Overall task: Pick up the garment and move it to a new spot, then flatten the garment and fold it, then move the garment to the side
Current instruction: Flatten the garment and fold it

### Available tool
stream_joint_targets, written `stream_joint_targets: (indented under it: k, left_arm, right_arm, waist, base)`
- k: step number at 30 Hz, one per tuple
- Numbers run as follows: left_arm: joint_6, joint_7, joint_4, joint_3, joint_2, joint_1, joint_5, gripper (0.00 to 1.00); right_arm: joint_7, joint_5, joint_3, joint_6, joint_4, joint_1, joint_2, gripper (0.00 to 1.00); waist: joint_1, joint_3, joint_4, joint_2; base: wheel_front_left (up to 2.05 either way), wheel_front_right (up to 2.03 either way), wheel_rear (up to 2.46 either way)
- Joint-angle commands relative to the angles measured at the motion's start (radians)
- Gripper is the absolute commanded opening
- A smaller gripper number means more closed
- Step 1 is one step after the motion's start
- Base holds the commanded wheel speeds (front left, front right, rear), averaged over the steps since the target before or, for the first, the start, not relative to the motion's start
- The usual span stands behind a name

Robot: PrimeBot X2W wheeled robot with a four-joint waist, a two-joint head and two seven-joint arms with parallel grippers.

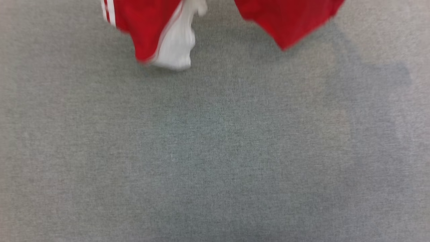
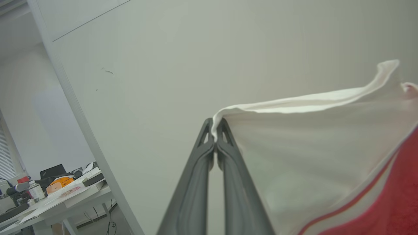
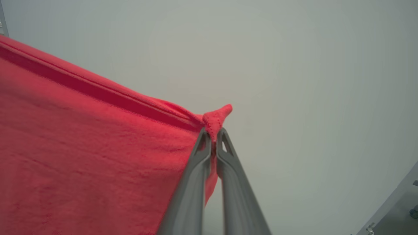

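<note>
The garment (image 1: 147,30) is a red shirt with white parts, and it hangs in the air above the grey cloth surface (image 1: 215,151) at the top of the head view. Two lower corners dangle there, one red and white on the left, one red (image 1: 289,20) on the right. In the left wrist view my left gripper (image 2: 215,130) is shut on a white edge of the garment (image 2: 310,150). In the right wrist view my right gripper (image 3: 213,138) is shut on a red corner of the garment (image 3: 98,156), which stretches away to the left.
A pale wall (image 2: 196,58) stands behind both grippers. At the lower left of the left wrist view is a cluttered white desk (image 2: 58,195) with tools and a bottle. The grey surface spreads wide below the hanging cloth.
</note>
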Motion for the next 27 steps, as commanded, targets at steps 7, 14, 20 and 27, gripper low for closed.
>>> stream_joint_targets:
  k: [7, 14, 20, 27]
  left_arm:
    - [-0.074, -0.065, 0.325, -0.048, -0.108, -0.324, 0.103, 0.0]
    - [-0.09, -0.204, 0.609, -0.058, -0.196, -0.501, 0.138, 0.0]
    - [-0.11, -0.314, 0.775, -0.069, -0.237, -0.508, 0.126, 0.0]
    - [-0.128, -0.372, 0.835, -0.086, -0.319, -0.336, 0.079, 0.0]
  right_arm:
    - [-0.153, -0.099, 0.036, -0.001, 0.292, -0.286, 0.063, 0.0]
    - [-0.306, -0.186, 0.007, -0.001, 0.542, -0.471, 0.14, 0.0]
    - [-0.407, -0.217, -0.007, -0.001, 0.69, -0.525, 0.189, 0.0]
    - [-0.524, -0.202, 0.044, -0.001, 0.79, -0.46, 0.237, 0.0]
  waist:
    - [-0.0001, 0.195, -0.006, 0.012]
    - [-0.0001, 0.233, 0.0, 0.012]
    - [-0.0001, 0.264, 0.016, 0.012]
    - [-0.0001, 0.262, 0.051, 0.012]
  base:
    - [0.0, 0.0, 0.0]
    - [0.0, 0.0, 0.0]
    - [0.0, 0.0, 0.0]
    - [0.0, 0.0, 0.0]
